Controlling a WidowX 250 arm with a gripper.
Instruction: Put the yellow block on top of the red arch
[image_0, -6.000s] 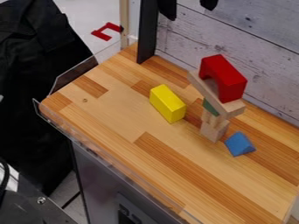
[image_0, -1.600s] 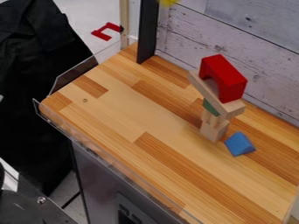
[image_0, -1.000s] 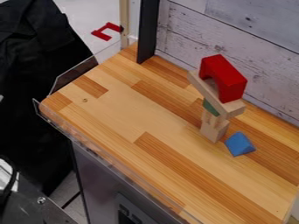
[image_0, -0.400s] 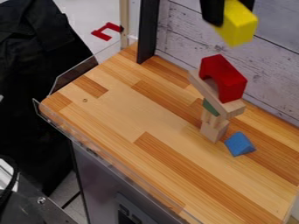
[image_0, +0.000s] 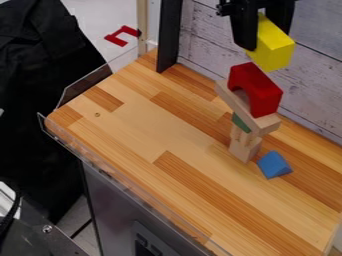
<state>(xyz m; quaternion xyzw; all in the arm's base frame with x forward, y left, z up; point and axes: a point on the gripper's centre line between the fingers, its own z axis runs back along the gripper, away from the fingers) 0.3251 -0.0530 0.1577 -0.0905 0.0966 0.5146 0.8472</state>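
Note:
At the top right of the camera view, my gripper (image_0: 266, 36) hangs down, shut on the yellow block (image_0: 272, 46). Just below in the view stands the red arch (image_0: 259, 89), on a plank that tops a small wooden tower. The yellow block shows above the arch's upper end; whether the two touch I cannot tell, though a thin strip of wall seems to show between them.
The natural wood plank (image_0: 248, 111) rests on a green piece (image_0: 241, 123) and wooden blocks (image_0: 246, 148). A blue triangular block (image_0: 274, 164) lies right of the tower's base. Behind rises the plank wall (image_0: 207, 42), with a black post (image_0: 169, 35) at its left.
The yellow block has left the table, where it stood left of the tower. My gripper has come into view from the top with it and has lowered toward the arch; the tower has not moved.

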